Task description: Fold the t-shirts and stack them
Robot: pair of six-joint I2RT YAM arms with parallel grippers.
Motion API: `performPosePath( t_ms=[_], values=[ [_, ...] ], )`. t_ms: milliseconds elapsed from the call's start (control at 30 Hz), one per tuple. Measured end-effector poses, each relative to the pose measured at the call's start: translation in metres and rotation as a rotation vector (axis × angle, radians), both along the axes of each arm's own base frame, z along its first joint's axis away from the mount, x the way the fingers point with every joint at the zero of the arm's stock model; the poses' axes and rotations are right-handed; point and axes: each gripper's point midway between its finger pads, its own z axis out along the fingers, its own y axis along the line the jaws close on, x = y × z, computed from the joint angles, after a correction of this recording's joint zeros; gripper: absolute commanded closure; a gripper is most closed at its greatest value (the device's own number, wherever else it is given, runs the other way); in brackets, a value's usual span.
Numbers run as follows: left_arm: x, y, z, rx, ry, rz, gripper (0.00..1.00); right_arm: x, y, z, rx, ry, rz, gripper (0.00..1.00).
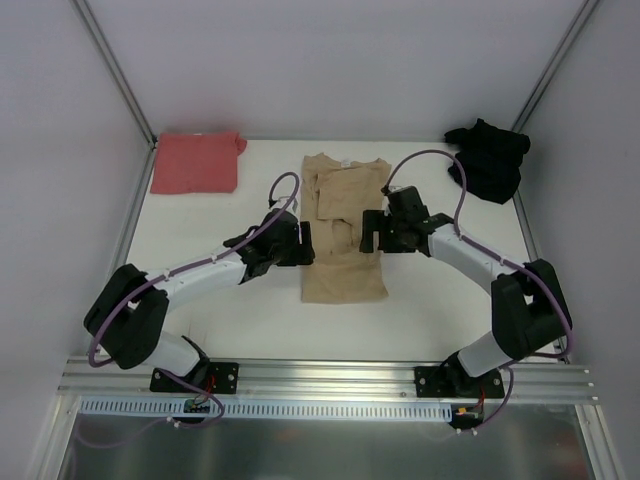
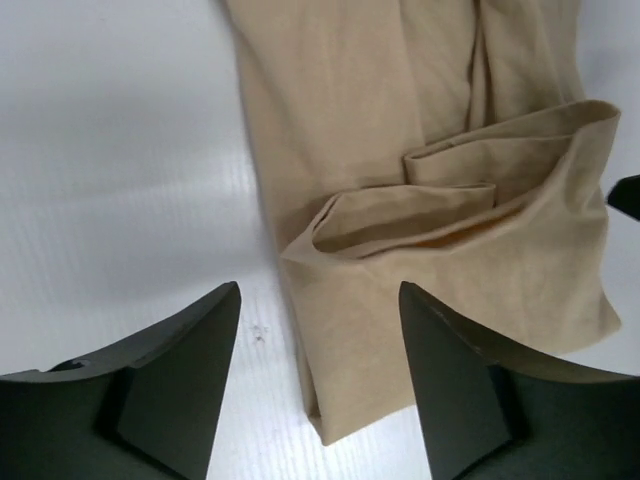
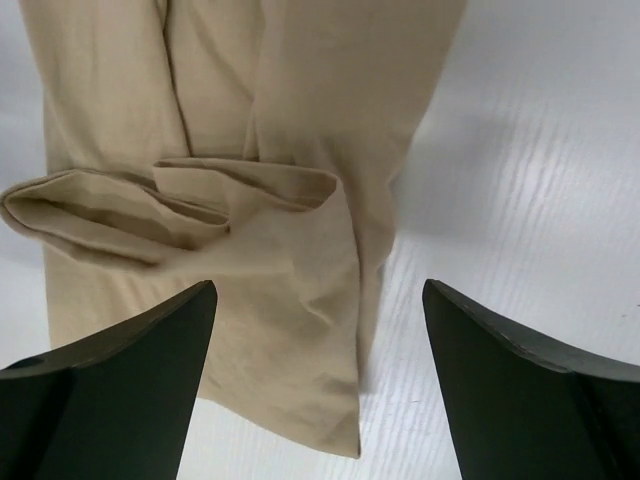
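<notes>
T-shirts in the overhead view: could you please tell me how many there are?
3. The tan t-shirt lies partly folded in the centre; the salmon-red t-shirt sits folded at the far left; the black t-shirt lies crumpled at the far right. None appears hidden.

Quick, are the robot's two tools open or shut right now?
Left tool: open, holding nothing.
Right tool: open, holding nothing.

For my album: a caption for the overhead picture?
Left gripper and right gripper, open, flank a part-folded tan t-shirt; red shirt, black shirt behind.
</notes>
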Motion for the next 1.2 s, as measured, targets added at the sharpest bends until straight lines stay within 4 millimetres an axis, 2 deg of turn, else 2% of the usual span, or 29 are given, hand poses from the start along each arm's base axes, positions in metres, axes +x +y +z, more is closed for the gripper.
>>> performPosePath(
  t_ms=[33,67,167,200,267,433,500,567,667,867,967,1200],
  values=[
    [0.002,0.003,0.0,0.01,-0.01,0.018,0.25,0.003,-0.003,0.001,-0.006,-0.009,0.003,0.11],
    [0.005,0.007,0.001,0.017,-0.025,0.038,0.12,0.005,-0.006,0.002,-0.013,-0.016,0.003,0.11],
    [0.002,0.021,0.001,0.04,-0.052,0.079,0.01,0.012,-0.015,0.005,-0.032,-0.039,0.007,0.1],
    [0.0,0.025,0.002,0.041,-0.061,0.089,0.01,0.012,-0.018,0.008,-0.036,-0.045,0.008,0.09],
    [-0.002,0.03,0.01,0.029,-0.087,0.1,0.01,0.012,-0.021,0.016,-0.032,-0.064,0.008,0.01],
    [-0.006,0.026,0.035,-0.047,-0.137,0.078,0.01,0.005,-0.022,0.055,0.02,-0.156,0.017,0.0],
    [-0.012,0.022,0.036,-0.086,-0.142,0.049,0.01,-0.004,-0.023,0.066,0.049,-0.182,0.021,0.0],
    [-0.022,0.016,0.03,-0.119,-0.116,0.005,0.01,-0.016,-0.026,0.069,0.066,-0.191,0.02,0.0],
    [-0.039,0.008,0.011,-0.16,-0.044,-0.048,0.03,-0.036,-0.032,0.056,0.078,-0.164,0.015,0.01],
    [-0.069,0.008,-0.026,-0.197,0.088,-0.081,0.04,-0.077,-0.045,0.006,0.065,-0.025,-0.005,0.01],
    [-0.077,0.009,-0.033,-0.209,0.12,-0.084,0.04,-0.091,-0.047,-0.007,0.075,0.013,-0.012,0.01],
    [-0.076,0.0,-0.037,-0.242,0.133,-0.094,0.05,-0.1,-0.04,-0.022,0.126,0.05,-0.02,0.02]
  ],
)
